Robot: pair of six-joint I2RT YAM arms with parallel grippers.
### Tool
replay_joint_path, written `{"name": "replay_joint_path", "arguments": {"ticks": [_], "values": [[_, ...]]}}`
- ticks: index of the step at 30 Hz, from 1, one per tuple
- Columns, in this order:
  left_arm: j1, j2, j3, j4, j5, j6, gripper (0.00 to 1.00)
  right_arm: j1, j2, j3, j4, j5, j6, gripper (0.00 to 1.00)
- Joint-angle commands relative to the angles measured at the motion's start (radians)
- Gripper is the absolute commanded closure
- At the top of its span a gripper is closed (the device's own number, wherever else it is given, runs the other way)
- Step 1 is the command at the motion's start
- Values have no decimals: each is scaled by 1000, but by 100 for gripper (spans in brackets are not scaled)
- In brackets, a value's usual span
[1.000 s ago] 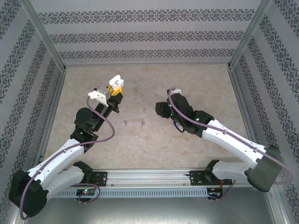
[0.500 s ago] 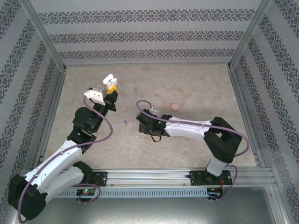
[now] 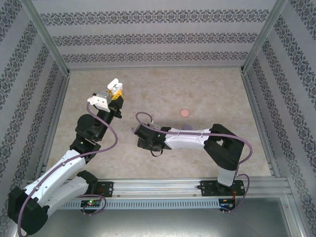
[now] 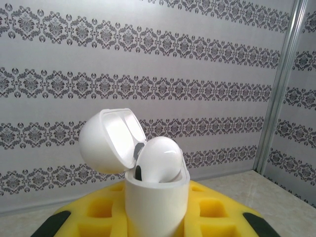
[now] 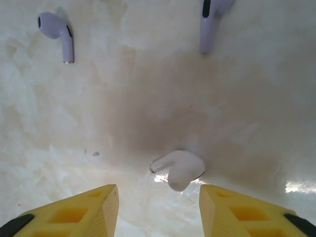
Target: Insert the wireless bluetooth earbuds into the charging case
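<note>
A white charging case (image 4: 155,202) stands upright between the yellow fingers (image 4: 98,215) of my left gripper (image 4: 157,197), which is shut on it. Its lid (image 4: 111,140) is hinged open and one white earbud (image 4: 158,160) sits in the case. From above, my left gripper (image 3: 114,92) holds the case up over the table's left rear. My right gripper (image 3: 144,137) points down at the table centre, open. A second white earbud (image 5: 178,169) lies on the table just beyond and between its fingertips, touching neither. Two purple earbuds (image 5: 57,32) (image 5: 212,19) lie farther out.
A small pink round case (image 3: 184,112) lies on the table behind the right arm. Patterned walls and metal posts (image 3: 49,44) close in the beige table (image 3: 222,94) on three sides. The right forearm (image 3: 187,138) stretches across the table's middle.
The right arm has swung left across the table and come down over the white earbud, uncovering the pink case. Its jaws have narrowed slightly. The left gripper with the case shifted a little left.
</note>
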Motion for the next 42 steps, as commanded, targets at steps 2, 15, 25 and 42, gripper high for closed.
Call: {"name": "replay_joint_path", "arguments": {"ticks": [2,15,25,42], "values": [[6,-16,19,3,3,18,100,5,38,40,4,-18,39,52],[7,-25,11,10,4,15,100,-37,102,144,-10,-28,-3,53],[7,-25,11,16,3,12,100,-52,68,181,-105,17,-10,52],[9,-24,19,17,18,6,100,-24,124,129,-88,37,212,56]]}}
